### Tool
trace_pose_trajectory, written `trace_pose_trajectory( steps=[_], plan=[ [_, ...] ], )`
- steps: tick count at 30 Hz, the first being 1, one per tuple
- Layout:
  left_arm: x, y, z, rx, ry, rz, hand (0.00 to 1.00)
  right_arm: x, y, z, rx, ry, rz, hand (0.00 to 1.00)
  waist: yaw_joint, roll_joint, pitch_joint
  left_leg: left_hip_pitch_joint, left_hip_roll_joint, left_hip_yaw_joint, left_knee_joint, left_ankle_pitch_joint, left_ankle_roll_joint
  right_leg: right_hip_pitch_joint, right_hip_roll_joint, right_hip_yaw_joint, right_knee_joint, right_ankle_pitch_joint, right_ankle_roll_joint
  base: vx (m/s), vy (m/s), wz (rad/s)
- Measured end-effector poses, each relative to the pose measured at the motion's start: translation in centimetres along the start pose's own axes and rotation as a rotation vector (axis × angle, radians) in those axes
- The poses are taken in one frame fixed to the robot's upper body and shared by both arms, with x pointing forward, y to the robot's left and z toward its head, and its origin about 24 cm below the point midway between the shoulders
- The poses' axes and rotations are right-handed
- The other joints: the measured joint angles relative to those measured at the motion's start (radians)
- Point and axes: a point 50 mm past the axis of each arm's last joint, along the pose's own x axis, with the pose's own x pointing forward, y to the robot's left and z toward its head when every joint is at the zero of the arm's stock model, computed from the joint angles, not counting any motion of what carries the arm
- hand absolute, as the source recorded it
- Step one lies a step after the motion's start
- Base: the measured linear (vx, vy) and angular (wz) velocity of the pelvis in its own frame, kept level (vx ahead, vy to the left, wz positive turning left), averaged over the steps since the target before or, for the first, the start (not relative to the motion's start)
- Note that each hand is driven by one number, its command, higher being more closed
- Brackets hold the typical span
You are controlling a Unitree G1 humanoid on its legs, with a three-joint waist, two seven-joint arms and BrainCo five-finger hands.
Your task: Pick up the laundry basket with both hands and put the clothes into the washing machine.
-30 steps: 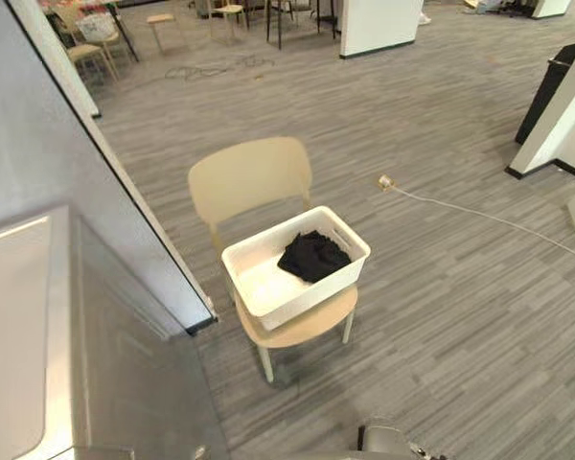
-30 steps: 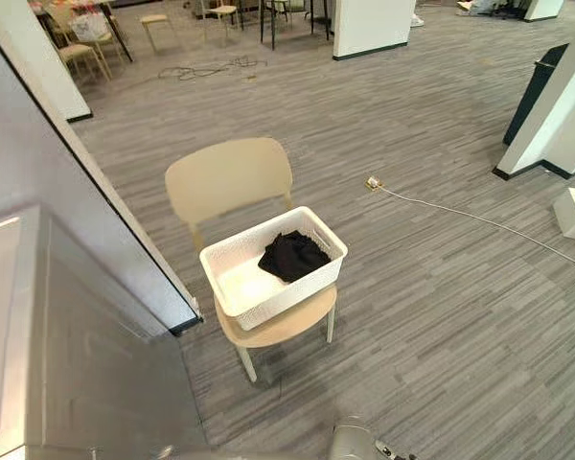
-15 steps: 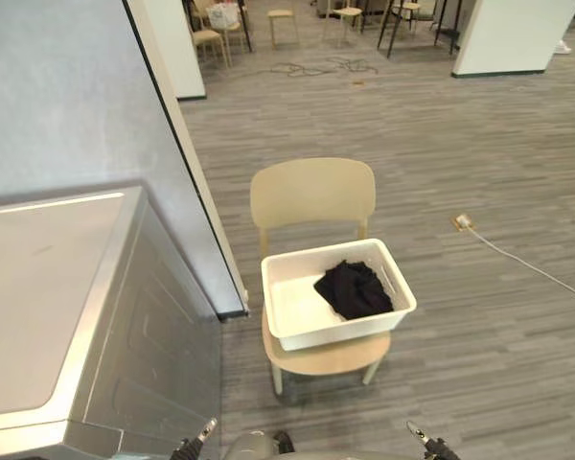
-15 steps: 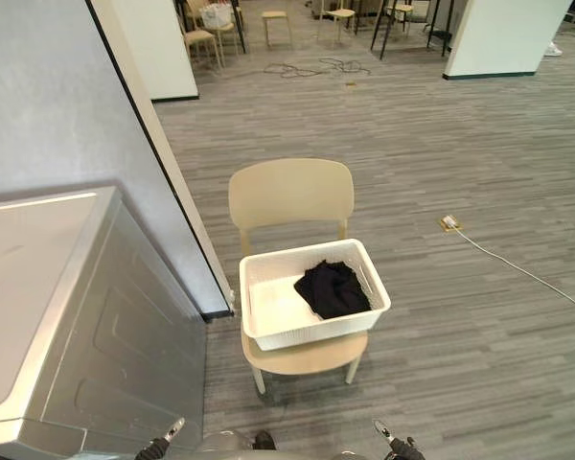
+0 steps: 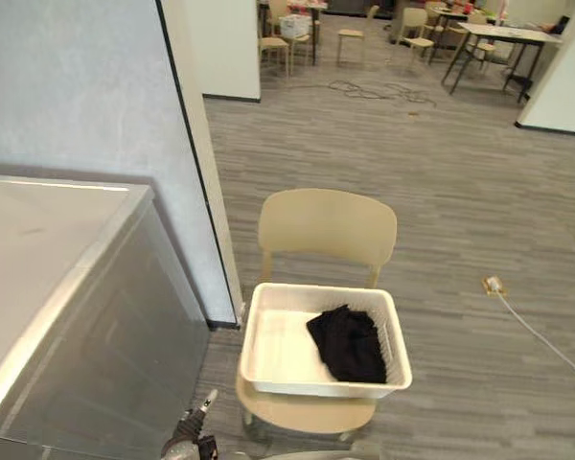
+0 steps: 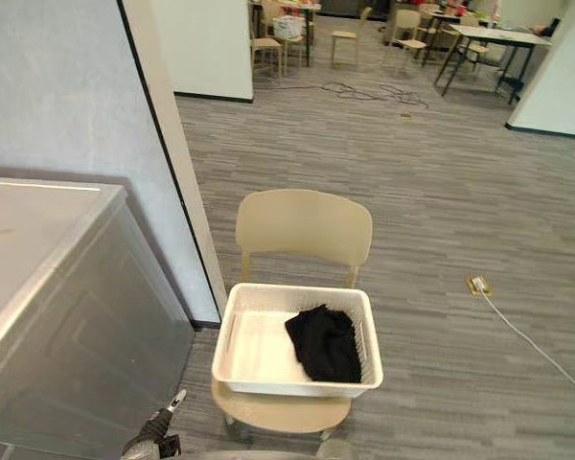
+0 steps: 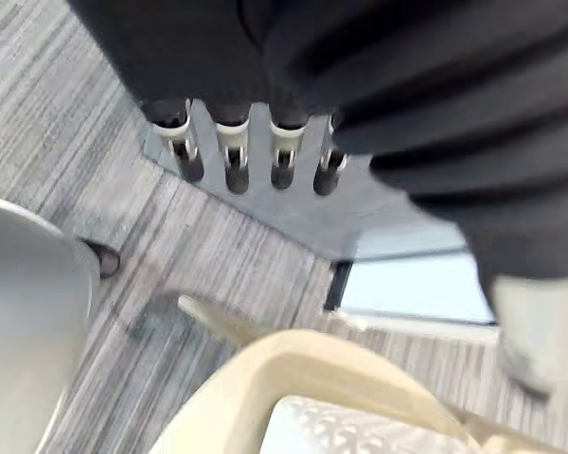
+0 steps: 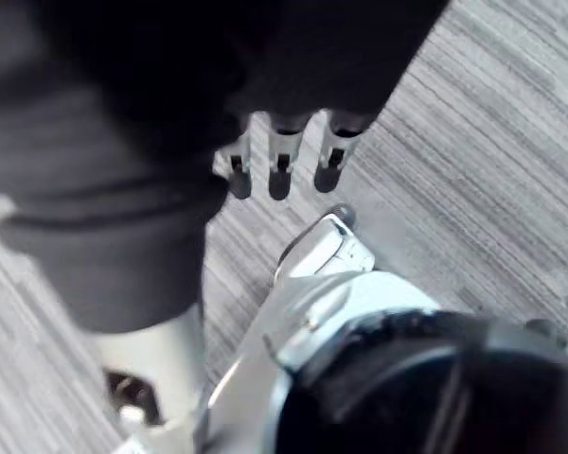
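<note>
- the washing machine [image 5: 67,316] stands near left, its grey side close to the chair with a narrow strip of floor [image 5: 479,182] between
- the left hand [image 7: 235,161] hangs empty, fingers straight, by the chair's seat edge
- the white laundry basket [image 5: 268,321] sits on the beige chair [image 5: 326,225], with black clothes [image 5: 347,343] in its right half
- the right hand [image 8: 282,165] is empty, fingers straight
- there is wide open floor right and far

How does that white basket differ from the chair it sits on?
The laundry basket is white with perforated walls; the chair is beige and smooth. The basket is a low open box holding black clothes; the chair has an upright backrest. Both stand beside the washing machine.
</note>
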Motion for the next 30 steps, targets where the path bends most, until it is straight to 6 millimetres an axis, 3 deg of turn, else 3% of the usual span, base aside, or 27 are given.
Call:
trace_pose_trajectory(
  steps=[1, 4, 6, 8, 12, 15, 18, 23, 27, 30],
  plan=[
    [0.0, -0.1, -0.1, -0.009, 0.004, 0.0, 0.0, 0.0, 0.1, 0.5, 0.024, -0.019, 0.005, 0.0, 0.0, 0.005, -0.002, 0.008, 0.01, 0.004, -0.017, 0.015, -0.006, 0.003, 0.011, -0.008, 0.001, -0.004, -0.007, 0.08, -0.254, 0.24],
    [-0.1, 0.2, -0.4, -0.036, 0.011, 0.015, 0.0, -1.2, 1.6, 5.2, 0.077, -0.254, 0.083, 0.0, -0.014, 0.005, -0.003, 0.012, 0.038, 0.028, -0.06, 0.061, -0.01, 0.001, 0.035, -0.034, -0.002, -0.021, -0.029, 0.02, -0.151, 0.25],
    [-0.2, 0.5, -0.8, -0.024, 0.018, 0.025, 0.0, -4.3, 3.3, 10.2, 0.065, -0.526, 0.166, 0.0, -0.034, 0.004, -0.003, 0.005, 0.041, 0.042, -0.069, 0.062, -0.012, -0.002, 0.034, -0.05, -0.003, -0.037, -0.02, -0.01, -0.045, 0.13],
    [-0.4, 0.6, -1.3, -0.003, 0.022, 0.03, 0.0, -7.2, 4.1, 13.3, 0.053, -0.721, 0.208, 0.0, -0.037, -0.001, -0.006, 0.002, 0.038, 0.057, -0.071, 0.061, -0.012, -0.009, 0.031, -0.044, -0.011, -0.034, -0.021, -0.01, 0.016, -0.11],
    [-0.4, 0.6, -0.9, 0.092, -0.009, 0.031, 0.0, -11.5, 6.1, 17.4, 0.032, -1.016, 0.232, 0.0, -0.04, -0.004, -0.014, -0.023, 0.022, 0.084, -0.073, 0.061, -0.012, -0.036, 0.029, -0.02, -0.048, 0.009, -0.016, 0.01, 0.038, -0.16],
    [-0.4, 0.3, -0.6, 0.144, -0.021, 0.01, 0.0, -12.7, 8.7, 18.7, 0.024, -1.096, 0.295, 0.0, -0.043, -0.001, -0.011, -0.035, 0.015, 0.099, -0.073, 0.062, -0.011, -0.036, 0.029, -0.006, -0.082, 0.042, -0.013, 0.02, 0.052, -0.19],
    [-0.3, -0.5, 0.0, 0.247, -0.044, -0.034, 0.0, -14.2, 12.7, 20.5, -0.051, -1.169, 0.461, 0.0, -0.041, 0.007, -0.001, -0.069, 0.002, 0.079, -0.072, 0.07, 0.0, -0.027, 0.022, -0.02, -0.146, 0.086, -0.004, -0.02, 0.04, 0.15],
    [0.0, -2.9, 2.9, 0.364, -0.144, -0.113, 0.0, -16.5, 18.6, 23.3, -0.265, -1.253, 0.715, 0.0, -0.019, 0.018, 0.085, -0.15, -0.024, -0.007, -0.077, 0.114, 0.017, -0.017, 0.004, -0.084, -0.233, 0.15, 0.001, -0.08, 0.032, 0.4],
    [0.1, -2.9, 4.1, 0.41, -0.177, -0.124, 0.0, -16.5, 20.6, 22.0, -0.374, -1.208, 0.826, 0.0, 0.005, 0.015, 0.144, -0.184, -0.026, -0.042, -0.077, 0.131, 0.018, -0.019, 0.006, -0.111, -0.258, 0.174, -0.002, -0.09, 0.001, 0.24],
    [0.3, -2.2, 4.8, 0.422, -0.191, -0.109, 0.0, -14.7, 20.8, 21.0, -0.483, -1.132, 0.805, 0.0, 0.004, 0.004, 0.174, -0.211, -0.031, -0.06, -0.075, 0.137, 0.02, -0.037, 0.005, -0.119, -0.261, 0.182, -0.003, -0.06, 0.004, 0.08]
  ],
)
